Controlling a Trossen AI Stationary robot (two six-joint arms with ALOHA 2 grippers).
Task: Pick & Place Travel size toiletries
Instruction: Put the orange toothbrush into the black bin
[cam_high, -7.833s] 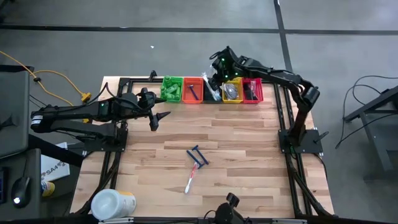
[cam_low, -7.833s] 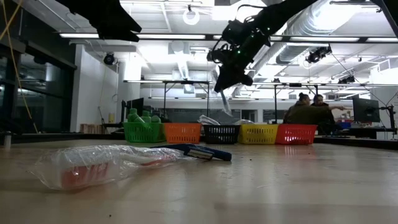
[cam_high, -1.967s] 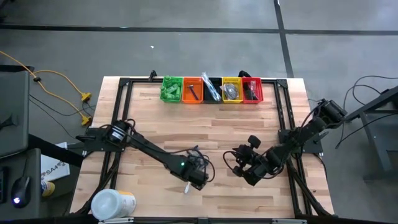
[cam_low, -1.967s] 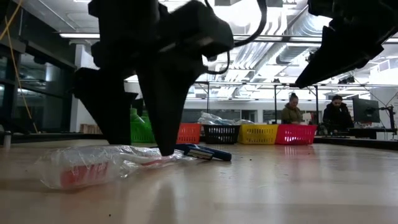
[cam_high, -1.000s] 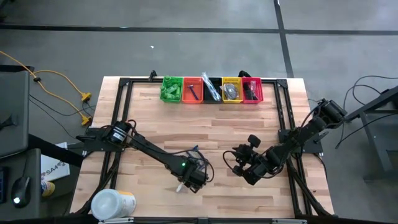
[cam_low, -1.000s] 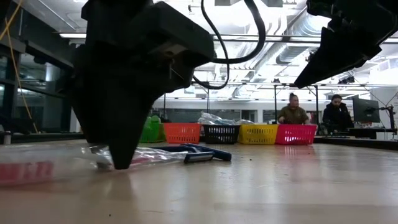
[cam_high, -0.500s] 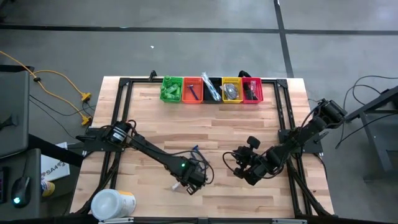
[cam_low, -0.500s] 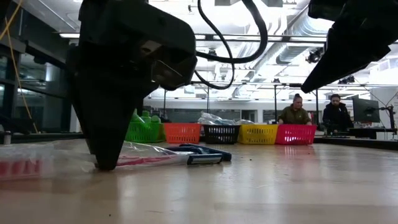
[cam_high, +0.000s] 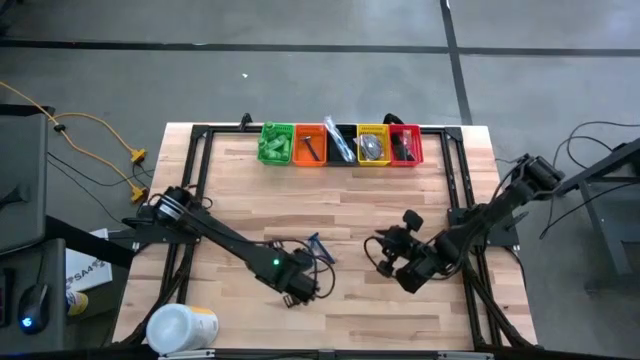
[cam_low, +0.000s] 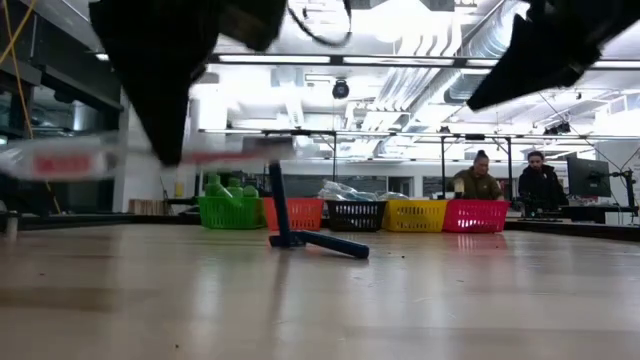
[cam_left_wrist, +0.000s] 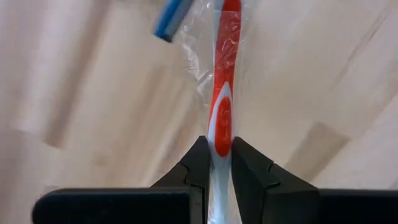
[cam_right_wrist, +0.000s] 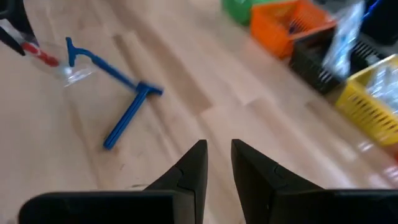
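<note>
**Wrapped toothbrush held off the table by the left gripper**

A red-and-white toothbrush (cam_left_wrist: 221, 118) in a clear wrapper is clamped between the fingers of the left gripper (cam_left_wrist: 216, 163) and is seen raised above the wooden table (cam_high: 400, 330) in the low view. No writing on the wrapper can be read. Two blue razors (cam_right_wrist: 115, 93) lie on the table at about 1 o'clock from that gripper in the high view. The right gripper (cam_right_wrist: 216, 163), with nothing held and its fingers nearly together, is poised at 3 o'clock from the razors. A row of coloured bins (cam_high: 340, 144) is set at the table's 12 o'clock edge.

White tub (cam_high: 180, 328) at table (cam_high: 400, 210) corner; coloured bins (cam_high: 341, 144) along far edge.
</note>
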